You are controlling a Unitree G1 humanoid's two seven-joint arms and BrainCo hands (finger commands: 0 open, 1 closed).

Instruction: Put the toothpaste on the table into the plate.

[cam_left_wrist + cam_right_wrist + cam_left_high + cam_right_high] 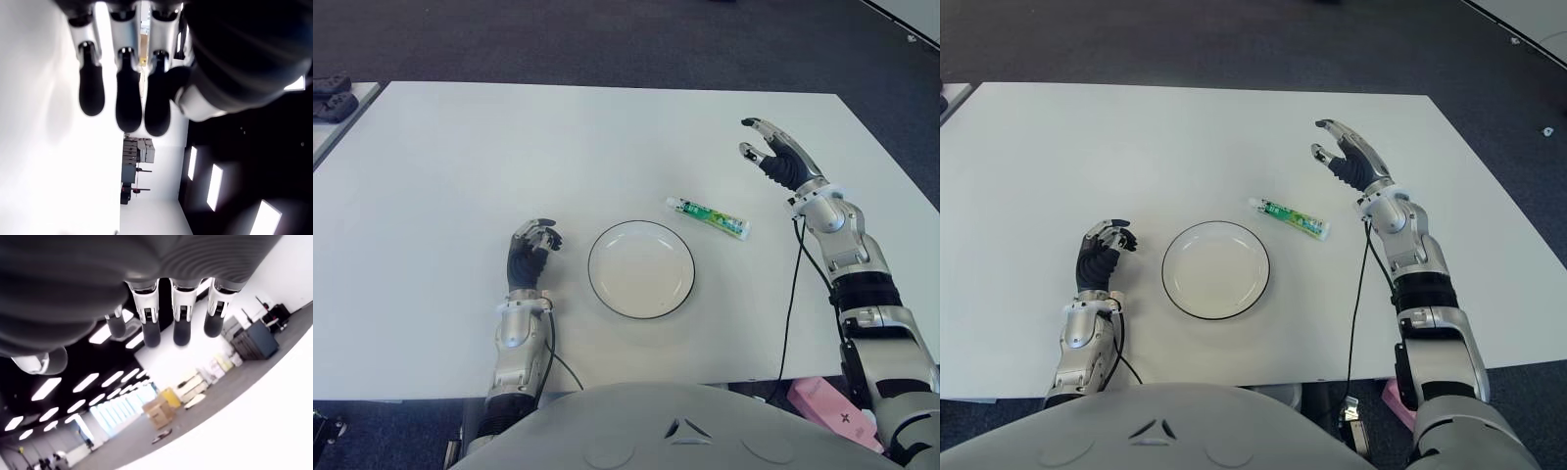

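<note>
A green and white toothpaste tube (pixel 708 217) lies flat on the white table (pixel 509 147), just right of a white plate (pixel 641 268) with a dark rim that holds nothing. My right hand (pixel 771 152) hovers above the table, beyond and to the right of the tube, fingers spread and holding nothing. Its fingers (pixel 178 313) hang loose in the right wrist view. My left hand (pixel 532 247) shows left of the plate with its fingers curled on nothing; its fingertips (pixel 128 98) are bent in.
A pink box (pixel 832 406) sits below the table's near edge at the right. Dark objects (pixel 333 98) lie on another surface at the far left. Dark carpet surrounds the table.
</note>
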